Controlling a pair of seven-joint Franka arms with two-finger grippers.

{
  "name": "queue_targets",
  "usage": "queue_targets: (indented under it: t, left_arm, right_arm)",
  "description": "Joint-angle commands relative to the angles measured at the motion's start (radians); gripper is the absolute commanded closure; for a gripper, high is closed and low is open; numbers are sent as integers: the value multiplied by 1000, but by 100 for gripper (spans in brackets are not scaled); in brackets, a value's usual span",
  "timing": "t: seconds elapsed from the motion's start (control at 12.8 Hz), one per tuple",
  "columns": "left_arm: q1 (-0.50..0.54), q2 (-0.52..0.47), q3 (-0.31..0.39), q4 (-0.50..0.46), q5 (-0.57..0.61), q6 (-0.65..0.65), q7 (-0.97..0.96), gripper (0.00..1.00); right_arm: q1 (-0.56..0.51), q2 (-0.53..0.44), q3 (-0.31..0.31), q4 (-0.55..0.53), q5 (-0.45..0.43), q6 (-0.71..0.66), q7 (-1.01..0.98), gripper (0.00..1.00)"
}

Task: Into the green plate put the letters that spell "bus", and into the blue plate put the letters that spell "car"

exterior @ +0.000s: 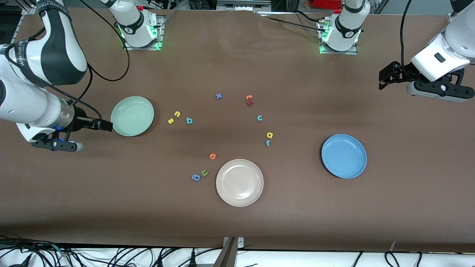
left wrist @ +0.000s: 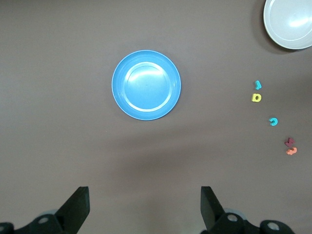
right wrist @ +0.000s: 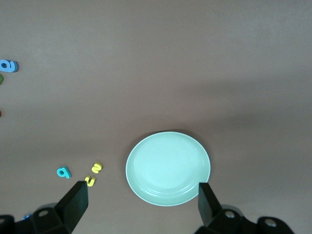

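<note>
The teal "b" [exterior: 189, 120], yellow "u" [exterior: 177, 114] and yellow "s" [exterior: 171, 120] lie together on the table beside the mint-green plate [exterior: 132, 115], on its side toward the table's middle. The teal "c" [exterior: 259, 118], yellow "a" [exterior: 269, 135] and thin teal "r" [exterior: 267, 142] lie near the middle, well short of the blue plate [exterior: 344, 155]. My right gripper [exterior: 105, 125] hangs open and empty over the green plate's edge [right wrist: 168, 168]. My left gripper [exterior: 384, 78] hangs open and empty high over bare table at the left arm's end, with the blue plate [left wrist: 146, 85] in its view.
A beige plate [exterior: 239, 182] sits nearest the front camera. Beside it lie a green "u" [exterior: 204, 172], a blue "a" [exterior: 196, 177] and an orange letter [exterior: 212, 156]. A blue "x" [exterior: 218, 96] and an orange and dark red pair [exterior: 249, 100] lie farther back.
</note>
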Motion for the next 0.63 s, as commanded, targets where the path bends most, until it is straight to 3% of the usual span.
queue_targets:
  t: [0.0,0.55]
  left_arm:
    - [-5,-15,-4,-7,2,-19,0,0]
    - [-3,-12,-4,-7,6,-21,-8,0]
  right_arm:
    - [-10,-16,4,0,22,-38,7,0]
    - [-3,-12,5,-3,7,-38,6,0]
